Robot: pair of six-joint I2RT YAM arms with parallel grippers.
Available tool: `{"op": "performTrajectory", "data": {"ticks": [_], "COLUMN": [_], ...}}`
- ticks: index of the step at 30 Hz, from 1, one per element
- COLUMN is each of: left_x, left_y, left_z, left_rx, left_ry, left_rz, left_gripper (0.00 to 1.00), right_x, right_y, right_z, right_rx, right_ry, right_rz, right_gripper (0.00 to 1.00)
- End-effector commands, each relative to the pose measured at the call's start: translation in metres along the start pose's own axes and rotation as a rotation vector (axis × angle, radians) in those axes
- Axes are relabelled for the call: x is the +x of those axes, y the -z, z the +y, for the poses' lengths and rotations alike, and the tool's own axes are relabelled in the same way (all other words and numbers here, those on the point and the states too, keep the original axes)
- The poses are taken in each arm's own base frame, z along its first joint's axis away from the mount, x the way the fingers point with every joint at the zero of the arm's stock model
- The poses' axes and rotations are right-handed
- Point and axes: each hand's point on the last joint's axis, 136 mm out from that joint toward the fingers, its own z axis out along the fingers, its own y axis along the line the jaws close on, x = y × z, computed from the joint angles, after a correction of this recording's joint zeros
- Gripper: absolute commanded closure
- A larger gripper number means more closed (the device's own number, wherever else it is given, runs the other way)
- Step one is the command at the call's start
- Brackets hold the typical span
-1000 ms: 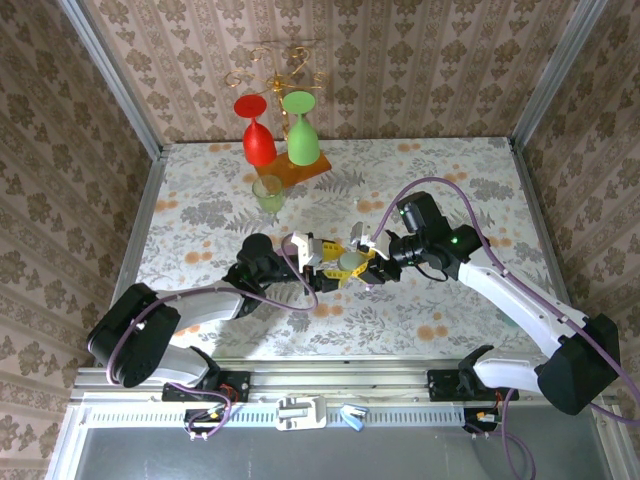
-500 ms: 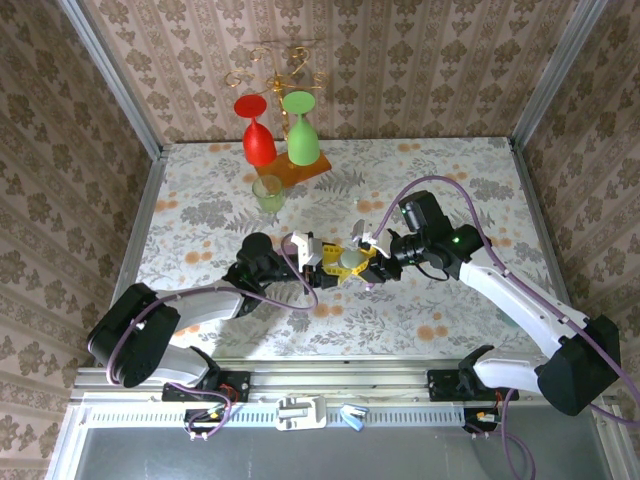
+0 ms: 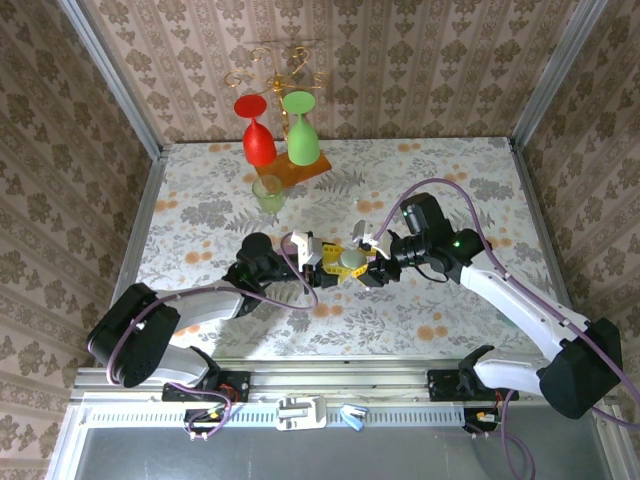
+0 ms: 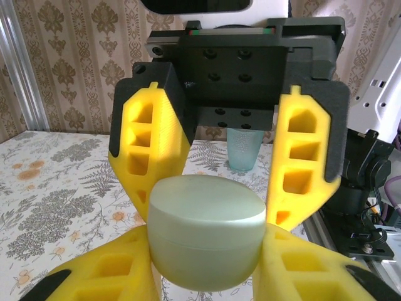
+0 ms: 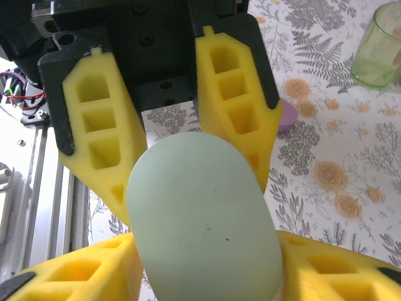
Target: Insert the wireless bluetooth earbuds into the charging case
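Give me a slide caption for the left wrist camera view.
Left gripper clamped on a closed mint-green case, with the right gripper straddling it from opposite.

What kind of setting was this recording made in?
Probably a staged tabletop robot cell rather than a real home. Patterned wallpaper panels box in a table with a floral cover, an aluminium rail runs along its near edge, and a red goblet and a green goblet stand as props at the back.

The left gripper (image 3: 335, 265) closed its jaws onto the mint-green charging case (image 4: 205, 235), which they had flanked only loosely a second before. The right gripper (image 3: 362, 263) spread its fingers off the case's sides.
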Motion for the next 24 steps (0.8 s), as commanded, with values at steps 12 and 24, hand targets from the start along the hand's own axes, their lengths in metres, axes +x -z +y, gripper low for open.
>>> {"op": "performTrajectory", "data": {"ticks": [12, 24], "left_x": [-0.019, -0.015], "left_y": [0.013, 0.016], "left_z": [-0.003, -0.006], "left_rx": [0.015, 0.021], "left_ry": [-0.01, -0.006], "left_rz": [-0.06, -0.048], "left_gripper": [0.77, 0.78], "right_x": [-0.02, -0.024], "right_y": [0.013, 0.016], "right_z": [-0.007, -0.025], "right_rx": [0.042, 0.127], "right_ry": [-0.004, -0.028], "right_rz": [-0.11, -0.125], "right_gripper": [0.34, 0.33]}}
